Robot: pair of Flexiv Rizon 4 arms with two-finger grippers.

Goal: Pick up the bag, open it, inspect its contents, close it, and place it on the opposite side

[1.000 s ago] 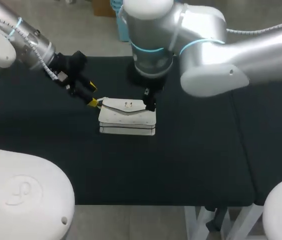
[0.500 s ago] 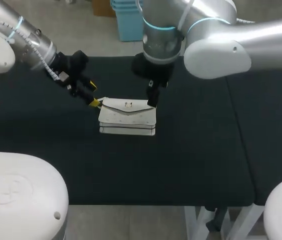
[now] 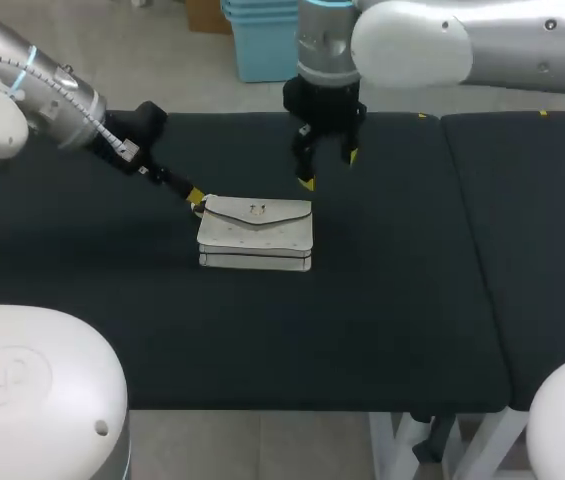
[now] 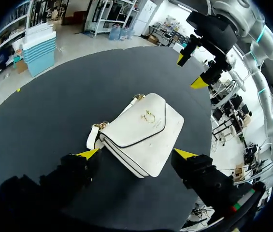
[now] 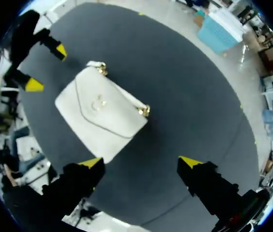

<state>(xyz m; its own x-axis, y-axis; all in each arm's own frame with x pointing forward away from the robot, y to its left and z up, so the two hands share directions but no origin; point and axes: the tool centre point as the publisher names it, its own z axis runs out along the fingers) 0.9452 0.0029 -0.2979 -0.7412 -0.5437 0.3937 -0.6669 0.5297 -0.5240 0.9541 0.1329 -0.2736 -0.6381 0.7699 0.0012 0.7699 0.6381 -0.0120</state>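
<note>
closed white bag [image 3: 255,233] on black table [image 3: 392,300]

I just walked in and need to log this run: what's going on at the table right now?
A white bag lies closed on the black table. The left pincer is open at the bag's left end, by the strap ring, not gripping it. The right pincer, also open, hangs above the table behind the bag, touching nothing. The bag is not yet picked up.

Left pincer [image 3: 194,196] crowds the bag's [image 3: 255,234] strap end; its front lies open.
</note>
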